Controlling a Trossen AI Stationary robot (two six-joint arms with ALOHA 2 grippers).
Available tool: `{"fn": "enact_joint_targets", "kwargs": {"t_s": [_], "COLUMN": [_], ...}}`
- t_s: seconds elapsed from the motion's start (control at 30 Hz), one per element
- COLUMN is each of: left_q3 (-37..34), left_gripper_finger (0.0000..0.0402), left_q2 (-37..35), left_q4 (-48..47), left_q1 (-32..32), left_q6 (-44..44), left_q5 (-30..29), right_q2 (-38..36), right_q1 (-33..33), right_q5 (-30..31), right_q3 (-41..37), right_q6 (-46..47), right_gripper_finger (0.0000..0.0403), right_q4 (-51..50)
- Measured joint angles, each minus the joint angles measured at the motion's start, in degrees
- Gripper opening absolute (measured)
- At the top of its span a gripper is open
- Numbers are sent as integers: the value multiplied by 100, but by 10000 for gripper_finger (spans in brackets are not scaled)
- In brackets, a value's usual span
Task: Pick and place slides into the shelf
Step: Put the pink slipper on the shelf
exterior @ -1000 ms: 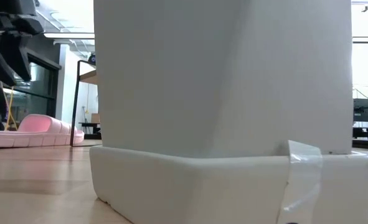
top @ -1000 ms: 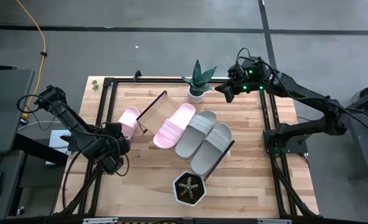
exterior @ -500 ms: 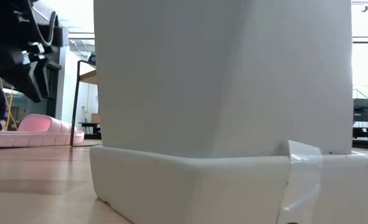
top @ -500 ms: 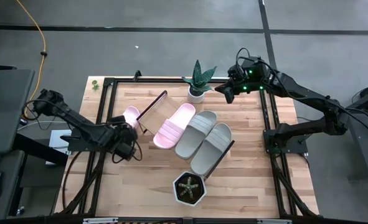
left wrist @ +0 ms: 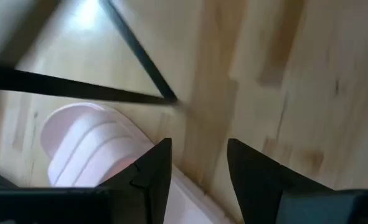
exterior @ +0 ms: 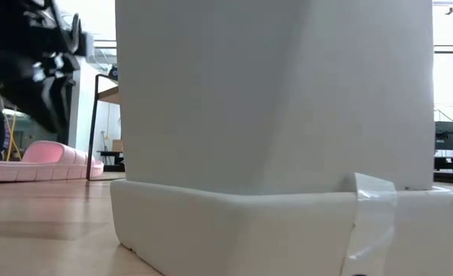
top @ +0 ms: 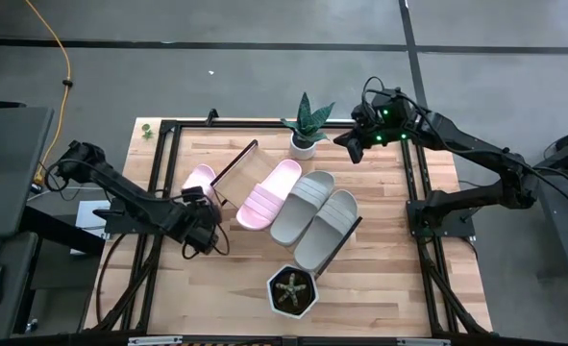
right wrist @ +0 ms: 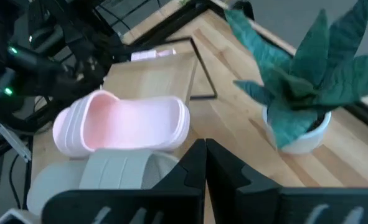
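The left gripper point(top: 205, 234) hovers with its dark angular fingers point(left wrist: 147, 176) parted and empty over the pale plank surface point(top: 380, 288), just beside a ribbed-strap pink slide point(left wrist: 87, 149) lying off the shelf point(top: 237, 171), a light wooden board on thin black frames. One pink slide point(top: 269, 193) and two grey-beige slides point(top: 314, 216) rest on it. The right gripper point(top: 353, 144), pinched shut and empty, waits near a spiky potted plant point(top: 306, 125).

Matt pink ribbed foam-like slide point(left wrist: 90, 146), pale grained wooden tabletop point(top: 235, 279), thin black metal shelf frame point(left wrist: 137, 53)
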Motion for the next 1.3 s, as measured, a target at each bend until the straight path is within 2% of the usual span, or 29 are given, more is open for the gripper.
{"fn": "enact_joint_targets", "kwargs": {"t_s": [0.17,0.4,0.63,1.07,1.3], "left_q3": [128,128,128,128,128], "left_gripper_finger": [136,120,112,138,152], "left_q2": [-2,-2,-4,-4,-4], "left_q4": [-101,-226,-685,-702,-744], "left_q1": [2,2,0,0,0], "left_q6": [-1173,-2740,-4711,-7555,-8691], "left_q5": [-246,-248,-143,10,4], "right_q2": [0,0,0,0,0], "right_q1": [0,0,0,0,0], "right_q5": [-16,-29,-29,-295,-566], "right_q3": [0,0,0,0,0], "right_q6": [-87,-181,-253,-302,-325], "right_gripper_finger": [0,0,0,0,0], "right_q4": [-185,-188,-188,-186,-186]}}
